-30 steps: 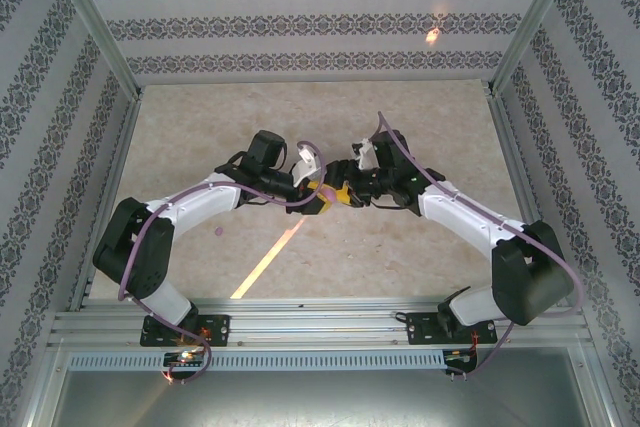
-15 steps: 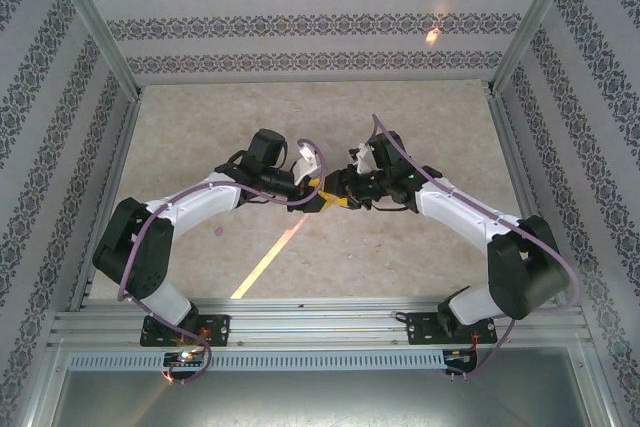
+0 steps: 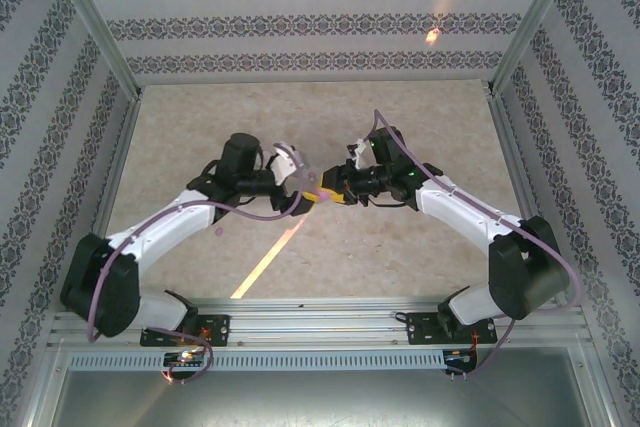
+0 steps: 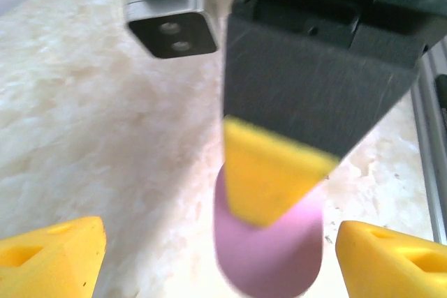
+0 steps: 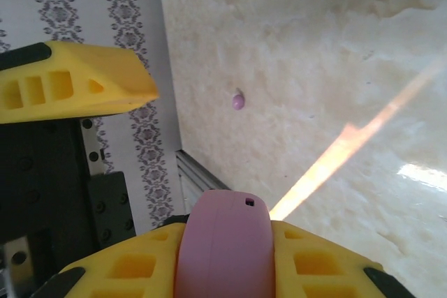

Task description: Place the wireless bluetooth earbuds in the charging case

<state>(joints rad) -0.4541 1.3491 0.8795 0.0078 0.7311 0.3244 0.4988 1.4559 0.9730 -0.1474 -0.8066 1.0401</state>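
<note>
The desk (image 3: 420, 257) is carrying the work, and the two arms are facing each other over its middle. The right gripper (image 3: 326, 194) is holding the charging case (image 5: 223, 242), apparently clear of the desk, with its jaws closed against the two opposite flanks of the case. The left gripper (image 3: 301, 184) is pointing at the charging case, its jaws spread wide on either side of the case and gripping nothing. One of the wireless bluetooth earbuds (image 5: 239, 100) is lying on the desk, well apart from the charging case on the left gripper's side. The charging case is probably handling as a light, rigid, smooth pebble that may slip or twist, so the hold belongs across its flanks with the lid left free. Whether the lid is open cannot be told. The earbud is likely behaving as a tiny, hard, easily flicked piece. It calls for a centred, gentle pinch across its body.
</note>
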